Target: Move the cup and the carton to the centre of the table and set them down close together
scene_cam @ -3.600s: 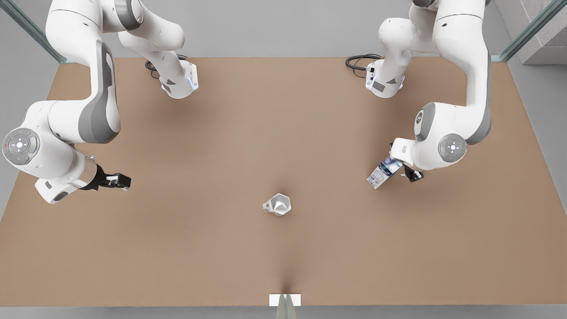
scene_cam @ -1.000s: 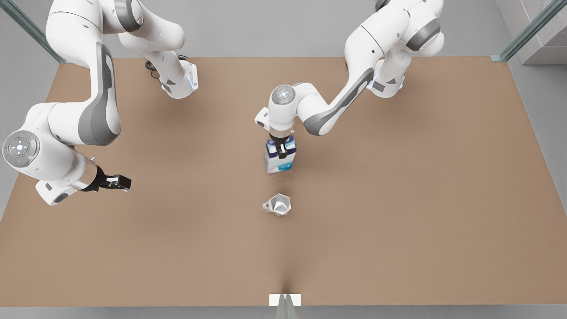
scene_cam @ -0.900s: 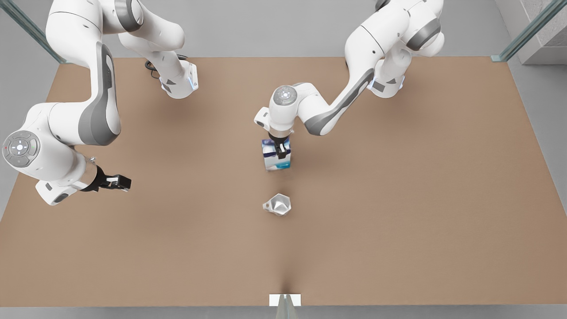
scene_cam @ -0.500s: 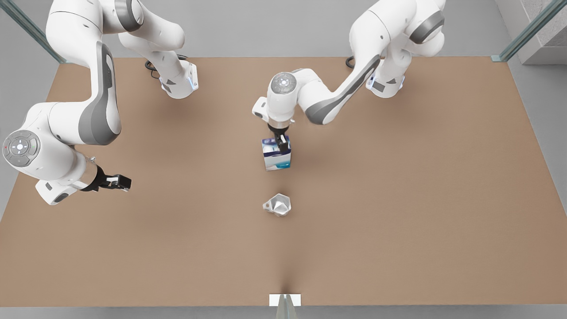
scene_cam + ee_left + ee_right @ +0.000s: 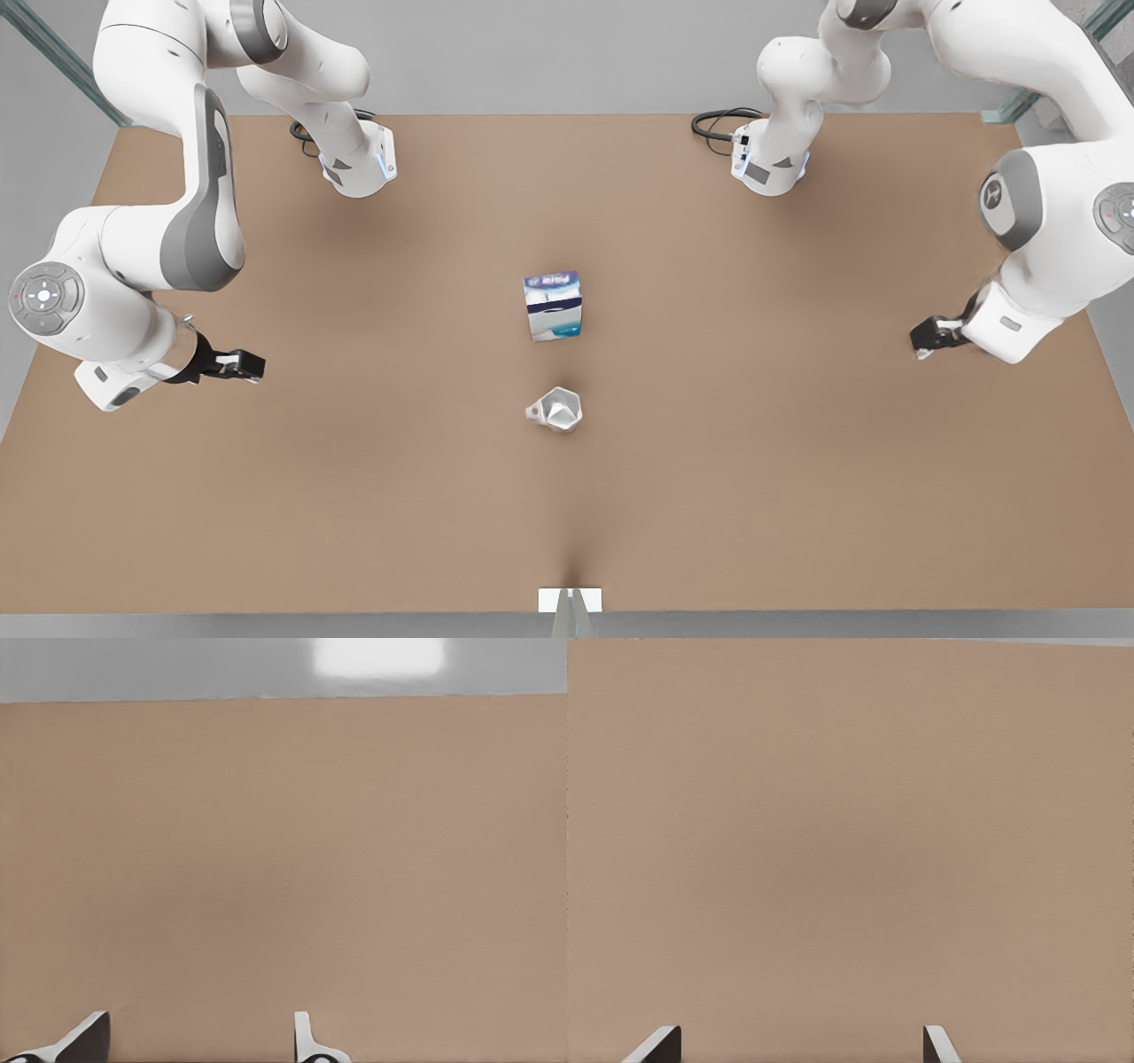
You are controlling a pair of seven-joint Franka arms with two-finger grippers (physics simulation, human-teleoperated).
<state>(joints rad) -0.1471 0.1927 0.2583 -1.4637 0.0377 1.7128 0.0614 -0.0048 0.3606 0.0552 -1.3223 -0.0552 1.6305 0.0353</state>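
The arm at the front view's right is no longer gripping the carton (image 5: 553, 306); it has let go and is hanging back by the bench (image 5: 797, 496) edge, its hand (image 5: 926, 337) well apart from everything. The carton is standing upright at the centre, purple-blue top showing, with the faceted cup (image 5: 556, 409) sitting near it, not touching. The other hand (image 5: 244, 365) is waiting at the front view's left. Both wrist views are showing fingers (image 5: 84, 1043) spread, holding nothing, so the task is looking nearly done
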